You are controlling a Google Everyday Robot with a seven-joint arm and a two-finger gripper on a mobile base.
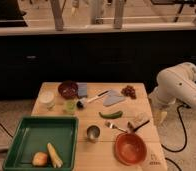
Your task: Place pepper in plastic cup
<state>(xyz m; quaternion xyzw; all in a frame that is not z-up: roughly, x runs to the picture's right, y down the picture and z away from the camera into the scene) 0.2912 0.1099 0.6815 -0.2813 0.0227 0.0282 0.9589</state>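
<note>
The gripper (162, 117) hangs just off the right side of the table (86, 118). Its white arm (183, 85) runs out of the picture on the right. The table's near edge is cut off too. I cannot tell what the small lump (139, 120) by the fork (114, 126) is.

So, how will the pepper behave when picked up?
The pepper is slim and curved, so probably light and unlikely to roll far; its narrow body may twist when gripped. The gripper hangs right of the table.
</note>
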